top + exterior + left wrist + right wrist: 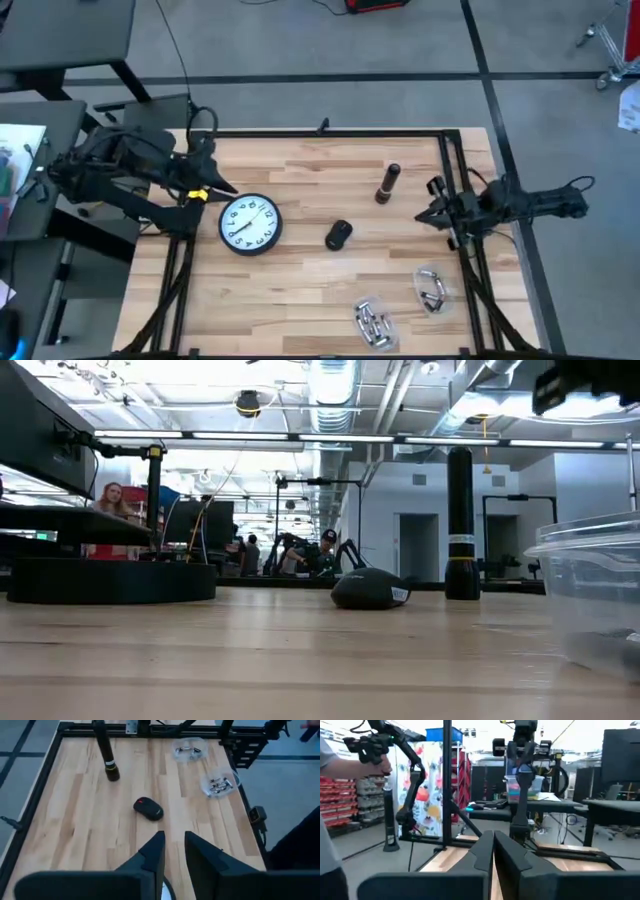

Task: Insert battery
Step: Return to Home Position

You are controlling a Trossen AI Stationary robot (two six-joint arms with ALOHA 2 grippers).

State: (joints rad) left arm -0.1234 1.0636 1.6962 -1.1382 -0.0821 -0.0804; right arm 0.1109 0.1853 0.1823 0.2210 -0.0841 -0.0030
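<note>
Left gripper (174, 837) first: fingers a narrow gap apart, clamped on nothing, poised over the left side of the table (300, 290). Just beside it, toward the table's middle, the white wall clock (249, 223), flat and face up. Battery compartment therefore turned down and out of sight; battery inside or not, impossible to tell. Round, hence no long axis to mind. Far nearer to the left arm than to the right. Judged from that: insertion likely done, only the pull-back to rest remaining, best made up and away from the clock's rim to avoid nudging it. Farther on, a black mouse (339, 234), then a dark cylinder (388, 183) standing upright. Beyond those, 2 clear containers (432, 287) of small metal parts on the right arm's side. Farthest, at the right edge, the right gripper (493, 840), fingers pressed together, empty, well apart from the clock.
</note>
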